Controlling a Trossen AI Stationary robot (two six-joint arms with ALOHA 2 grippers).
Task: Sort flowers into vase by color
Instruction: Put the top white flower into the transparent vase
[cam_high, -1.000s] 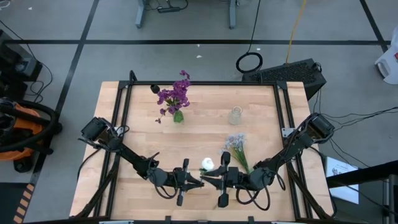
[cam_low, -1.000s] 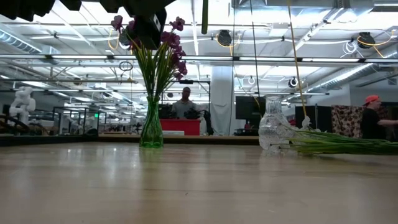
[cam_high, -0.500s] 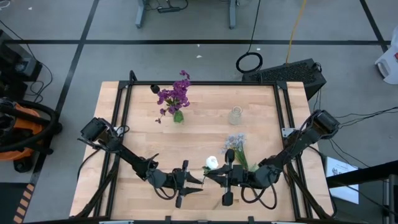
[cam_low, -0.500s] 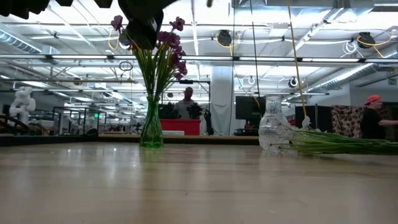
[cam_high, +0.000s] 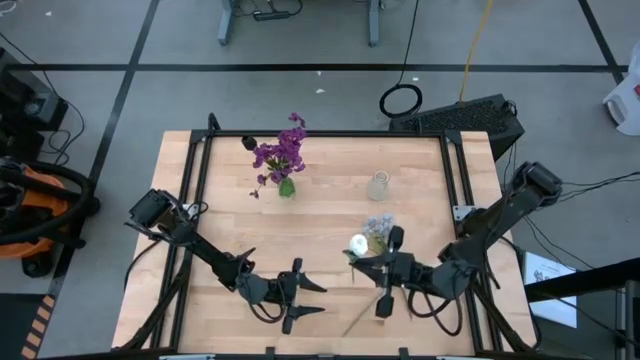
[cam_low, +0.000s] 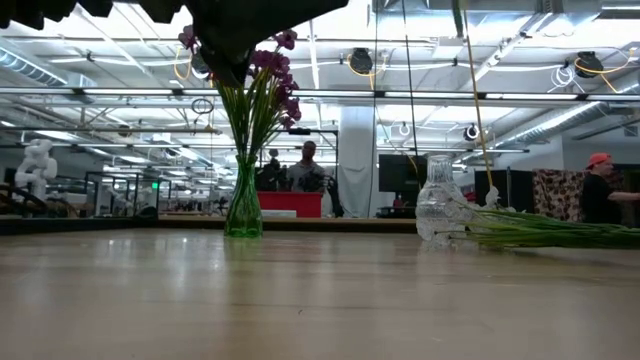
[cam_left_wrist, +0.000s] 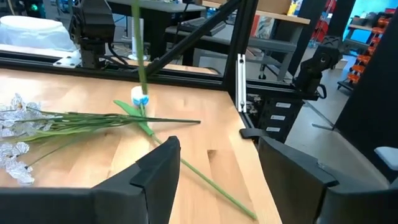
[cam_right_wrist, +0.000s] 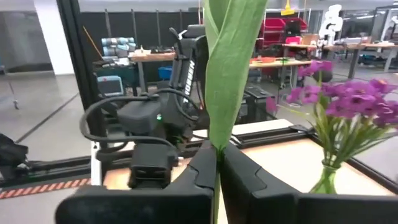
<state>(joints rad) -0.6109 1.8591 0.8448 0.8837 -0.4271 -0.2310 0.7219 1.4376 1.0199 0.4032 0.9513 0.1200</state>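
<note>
Left gripper near front edge, dark fingers apart, empty. Right gripper clamped on white-budded flower with thin green plastic stem, stem near upright between pads. Clear ribbed glass vase just beyond, right arm nearer; green glass vase of purple blossoms farther left.

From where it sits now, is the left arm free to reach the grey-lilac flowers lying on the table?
Probably yes: the left gripper is open and empty, but the right gripper, shut on the white flower, sits near the grey-lilac flowers.
</note>
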